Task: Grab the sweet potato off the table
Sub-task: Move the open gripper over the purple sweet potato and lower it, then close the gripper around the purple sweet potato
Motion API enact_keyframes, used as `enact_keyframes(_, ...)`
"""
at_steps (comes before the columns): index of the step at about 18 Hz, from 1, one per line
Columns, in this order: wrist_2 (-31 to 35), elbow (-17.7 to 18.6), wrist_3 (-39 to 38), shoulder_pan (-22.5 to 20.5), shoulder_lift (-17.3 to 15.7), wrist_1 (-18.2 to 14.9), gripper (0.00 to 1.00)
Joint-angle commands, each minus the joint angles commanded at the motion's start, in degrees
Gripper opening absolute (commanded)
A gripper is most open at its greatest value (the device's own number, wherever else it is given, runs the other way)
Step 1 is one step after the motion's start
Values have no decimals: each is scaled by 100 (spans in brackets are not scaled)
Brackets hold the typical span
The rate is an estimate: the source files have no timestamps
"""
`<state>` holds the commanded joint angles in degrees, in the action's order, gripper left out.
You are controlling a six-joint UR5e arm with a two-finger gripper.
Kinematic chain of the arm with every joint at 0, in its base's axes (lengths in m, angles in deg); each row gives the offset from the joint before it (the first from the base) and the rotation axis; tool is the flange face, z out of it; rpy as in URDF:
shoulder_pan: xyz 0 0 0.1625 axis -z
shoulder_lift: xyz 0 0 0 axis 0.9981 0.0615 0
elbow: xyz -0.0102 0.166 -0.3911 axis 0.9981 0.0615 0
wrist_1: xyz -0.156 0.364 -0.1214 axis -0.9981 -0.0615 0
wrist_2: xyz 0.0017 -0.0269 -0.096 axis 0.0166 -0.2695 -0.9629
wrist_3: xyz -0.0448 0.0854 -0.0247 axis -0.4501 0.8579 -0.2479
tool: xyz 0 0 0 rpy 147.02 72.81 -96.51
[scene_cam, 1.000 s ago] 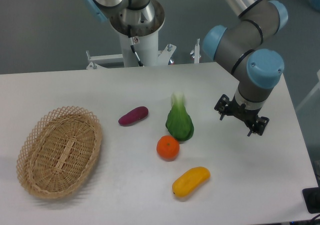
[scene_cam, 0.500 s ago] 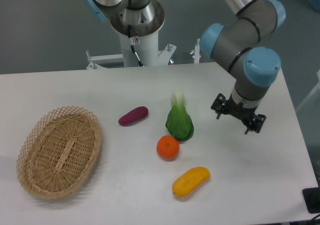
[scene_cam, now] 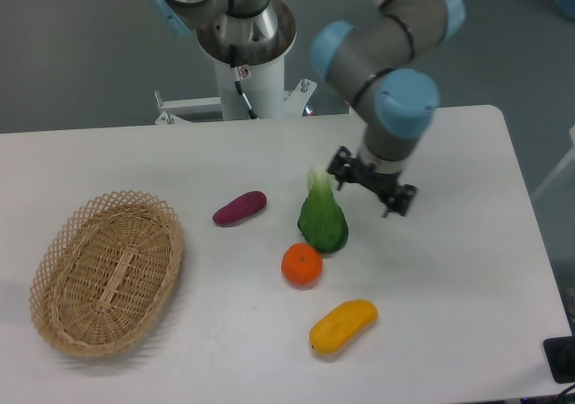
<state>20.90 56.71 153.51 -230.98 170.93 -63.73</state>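
My two-finger gripper (scene_cam: 370, 189) hangs over the white rectangular table (scene_cam: 467, 278), right of centre and closer to the far edge than the near one. Fingers point down at the surface, nothing between them. Looks like they stand apart, but the view from this angle is poor, so I can't tell the gap for sure.

The small purple-magenta oblong sweet potato (scene_cam: 239, 208) lies flat on the table, left of centre, its long axis tilted up towards the far right corner. It's well apart from my gripper and touches nothing.

Between the two sits a green leafy vegetable with a pale stem (scene_cam: 322, 217), just beside my gripper on the left in this view; the stem end points at the far edge. A round orange (scene_cam: 302, 265) sits just in front of the greens, towards the near edge, close but whether touching I can't say. A yellow-orange oblong fruit (scene_cam: 343, 326) lies nearer the near edge. An oval woven wicker basket (scene_cam: 106, 272) sits by the left edge.
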Motion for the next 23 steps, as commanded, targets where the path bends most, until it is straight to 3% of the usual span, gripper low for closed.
enact_keyframes(7, -150, 343, -458, 791, 0, 35, 100)
enact_keyframes(10, -203, 431, -546, 994, 70, 237, 100)
enact_keyframes(16, -203, 756, -546, 1196, 97, 597, 100)
enact_keyframes(23, -194, 967, -555, 1302, 149, 747, 100)
